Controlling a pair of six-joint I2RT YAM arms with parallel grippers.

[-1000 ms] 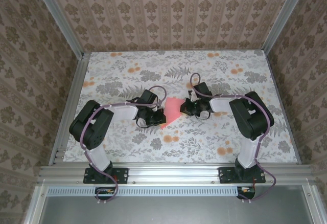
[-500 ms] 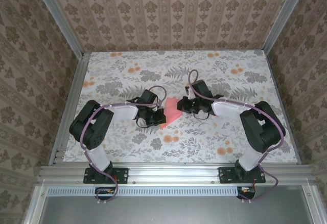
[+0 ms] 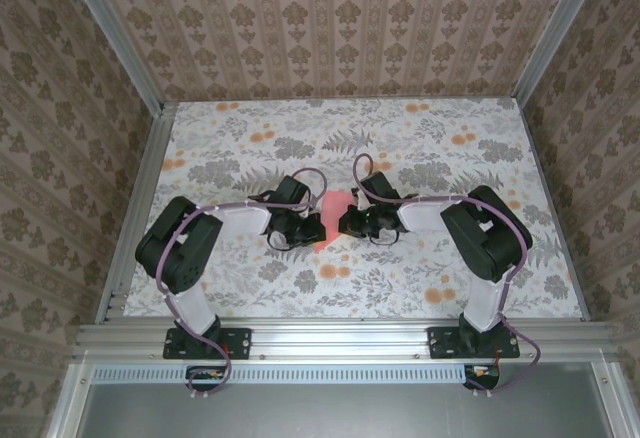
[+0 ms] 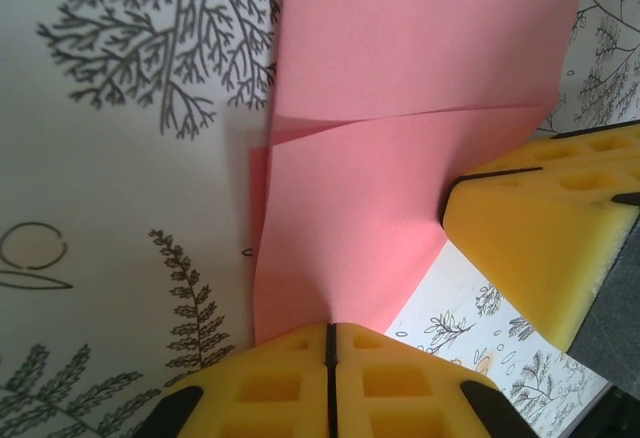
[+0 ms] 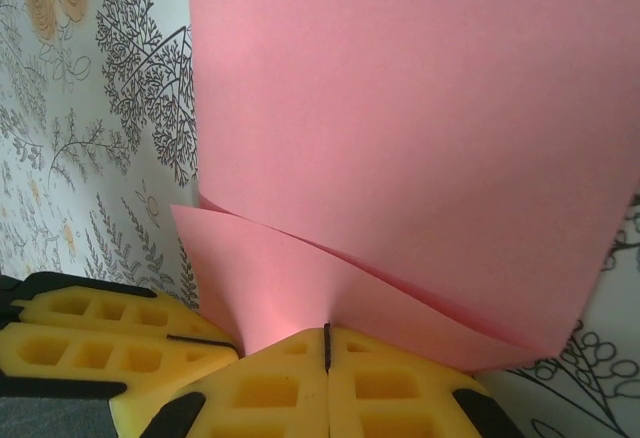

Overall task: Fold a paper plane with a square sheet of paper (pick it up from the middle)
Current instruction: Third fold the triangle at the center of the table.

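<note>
My left pincer (image 4: 328, 330) sits at the bottom middle of its wrist view with its yellow pads pressed together to a thin dark seam, and the near edge of the square sheet of paper (image 4: 400, 108) runs right into that seam, so I am pinching it there. From that point the pink sheet spreads up to the top of the frame, with a folded flap crossing it about a third of the way down. My right pincer (image 5: 326, 333) is clamped the same way at the bottom middle of its own view, where a lower layer of the paper (image 5: 400, 138) curls down into the closed pads while the upper layer fills the upper right. In the top view the two pincers, left (image 3: 305, 226) and right (image 3: 350, 223), face each other at the centre of the floral table (image 3: 400, 148), with the paper (image 3: 328, 220) held between them
</note>
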